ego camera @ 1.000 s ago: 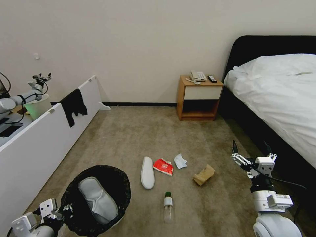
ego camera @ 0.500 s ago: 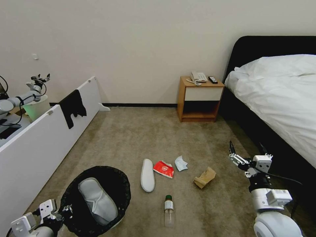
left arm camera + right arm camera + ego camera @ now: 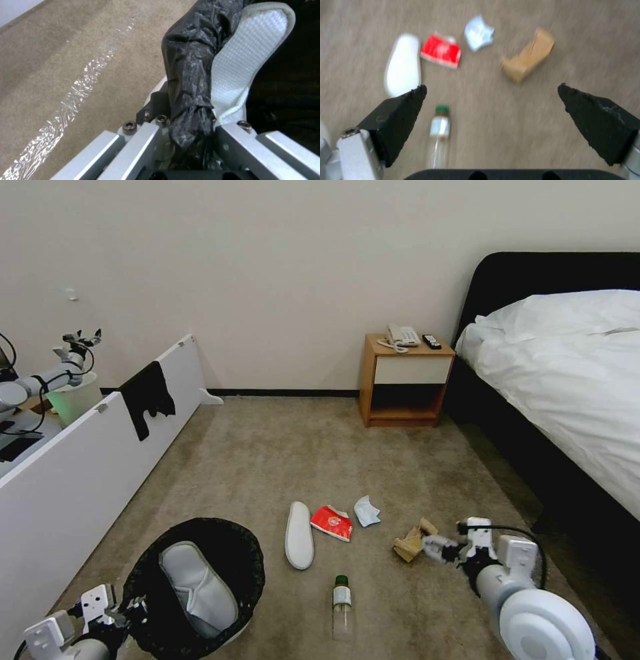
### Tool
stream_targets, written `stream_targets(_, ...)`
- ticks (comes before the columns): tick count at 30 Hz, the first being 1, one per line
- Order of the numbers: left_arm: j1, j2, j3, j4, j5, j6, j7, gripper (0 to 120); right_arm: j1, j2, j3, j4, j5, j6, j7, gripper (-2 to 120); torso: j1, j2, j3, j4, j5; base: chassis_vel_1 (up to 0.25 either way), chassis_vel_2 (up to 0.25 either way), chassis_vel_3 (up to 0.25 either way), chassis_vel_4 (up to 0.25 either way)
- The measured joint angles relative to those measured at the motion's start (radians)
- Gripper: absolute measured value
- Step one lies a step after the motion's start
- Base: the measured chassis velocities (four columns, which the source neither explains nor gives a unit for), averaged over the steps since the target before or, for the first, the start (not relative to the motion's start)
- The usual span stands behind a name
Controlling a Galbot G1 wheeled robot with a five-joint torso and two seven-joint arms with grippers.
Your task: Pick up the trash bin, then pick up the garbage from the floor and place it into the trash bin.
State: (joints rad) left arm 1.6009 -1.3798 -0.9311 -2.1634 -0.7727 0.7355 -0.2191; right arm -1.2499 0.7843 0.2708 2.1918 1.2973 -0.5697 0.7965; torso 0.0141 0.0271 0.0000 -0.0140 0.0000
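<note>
Lower left of the head view: the trash bin (image 3: 200,580) wears a black bag, crinkled and glossy, around a white slipper (image 3: 197,583) with a quilted diamond weave. The floor (image 3: 280,460) is beige-brown carpet. At lower centre lie a plain white slipper (image 3: 299,532), a red packet (image 3: 332,520) with white print, a pale-blue mask (image 3: 366,510), a brown paper bag (image 3: 410,540) and a clear bottle (image 3: 342,600) with a green cap and white label.

Bare floor (image 3: 280,460) around scattered litter; brown paper bag (image 3: 413,537) unobstructed; bed (image 3: 567,380) crowds right side.
</note>
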Motion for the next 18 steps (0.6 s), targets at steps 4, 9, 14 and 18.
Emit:
stream_targets(4, -0.006, 0.014, 0.002, 0.013, -0.005, 0.000, 0.001, 1, 0.044, 0.007, -0.052, -0.008, 0.110, -0.048, 0.060, 100, 0.000, 0.000, 0.000, 0.0002, -0.0001, 0.000, 0.000, 0.000, 0.000)
stream_targets(9, -0.011, 0.018, 0.005, 0.017, -0.008, 0.000, 0.001, 1, 0.078, 0.032, -0.102, -0.036, 0.183, -0.073, 0.107, 100, 0.000, 0.000, 0.000, 0.0000, -0.0001, 0.000, 0.000, 0.000, 0.000)
stream_targets(14, -0.014, 0.013, 0.005, 0.020, -0.008, 0.000, 0.001, 1, 0.124, 0.058, -0.189, -0.103, 0.195, -0.073, 0.119, 100, 0.000, 0.000, 0.000, 0.0000, -0.0002, 0.000, 0.000, 0.000, 0.000)
stream_targets(18, -0.013, 0.012, 0.003, 0.020, -0.007, 0.000, 0.001, 1, 0.161, 0.086, -0.237, -0.153, 0.195, -0.070, 0.119, 100, 0.000, 0.000, 0.000, 0.0001, -0.0001, 0.000, 0.000, 0.000, 0.000)
